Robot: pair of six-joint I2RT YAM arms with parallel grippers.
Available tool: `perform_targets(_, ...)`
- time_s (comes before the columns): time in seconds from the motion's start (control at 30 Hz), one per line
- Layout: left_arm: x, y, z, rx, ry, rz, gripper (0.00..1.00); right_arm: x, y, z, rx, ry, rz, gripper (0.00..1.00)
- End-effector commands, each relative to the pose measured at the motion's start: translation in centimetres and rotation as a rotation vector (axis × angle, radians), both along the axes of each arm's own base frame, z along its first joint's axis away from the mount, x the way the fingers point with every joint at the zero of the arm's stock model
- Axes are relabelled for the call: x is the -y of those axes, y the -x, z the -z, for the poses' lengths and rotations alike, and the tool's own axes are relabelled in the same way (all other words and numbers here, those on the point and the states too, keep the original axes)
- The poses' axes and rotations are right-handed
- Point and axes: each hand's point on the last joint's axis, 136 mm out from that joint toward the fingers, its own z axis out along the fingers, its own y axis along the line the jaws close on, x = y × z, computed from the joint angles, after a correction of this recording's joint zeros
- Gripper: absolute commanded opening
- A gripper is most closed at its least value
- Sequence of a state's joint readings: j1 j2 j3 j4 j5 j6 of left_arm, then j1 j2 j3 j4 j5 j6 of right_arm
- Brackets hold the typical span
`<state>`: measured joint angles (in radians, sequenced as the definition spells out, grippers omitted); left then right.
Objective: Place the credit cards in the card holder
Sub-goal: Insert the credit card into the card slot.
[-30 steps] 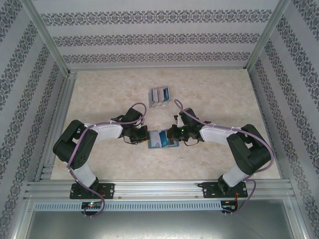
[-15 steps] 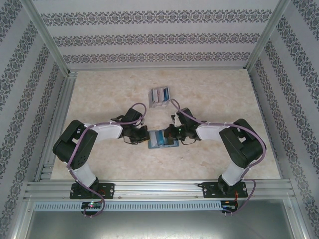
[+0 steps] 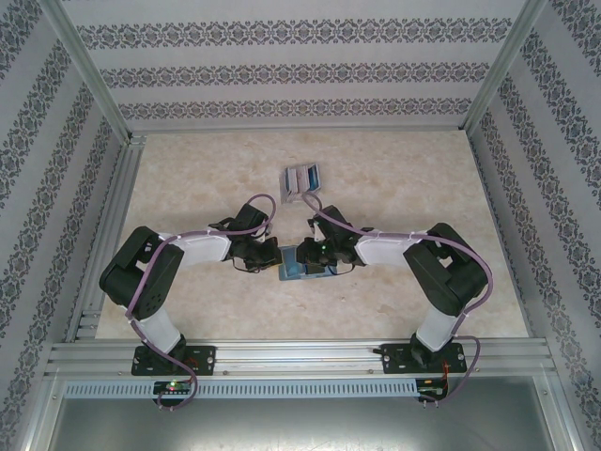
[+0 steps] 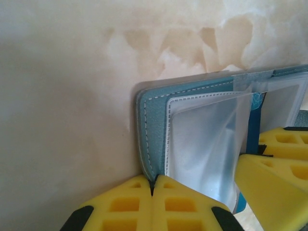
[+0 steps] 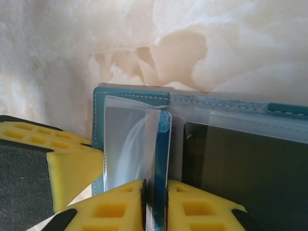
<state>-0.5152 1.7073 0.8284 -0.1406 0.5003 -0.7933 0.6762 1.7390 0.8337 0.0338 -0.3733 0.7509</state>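
Slotting a card: left gripper (image 4: 153, 186) pressed together on the cover edge of the card holder (image 4: 150, 115), mid-bench (image 3: 188, 188). Right gripper (image 5: 156, 186) stands a slit apart around a blue card (image 5: 164, 139) at a sleeve (image 5: 127, 149); gripped or loosed, cannot tell. Next, I judge: seat it fully, then fetch from the credit cards (image 3: 300, 178) toward the far edge.

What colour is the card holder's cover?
Card holder cover: teal-blue, white stitching; best in left wrist view.

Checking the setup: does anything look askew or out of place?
Only the clear plastic sleeve inside the open teal folding card holder: it bows away from the cover rather than lying flat. Nothing looks spilled or damaged.
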Motion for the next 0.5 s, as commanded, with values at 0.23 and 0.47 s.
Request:
perform_targets(0.23,-0.8,1.3,1.4,-0.046,-0.041,0.002,0.04,1.9,0.8,-1.4,0.055,0.15,-0.05,0.37)
perform_targets(0.47,-0.7,1.2,1.4,-0.047,-0.035,0.001,0.04,2.2,0.9,-2.2,0.07,0.151,-0.052,0.38)
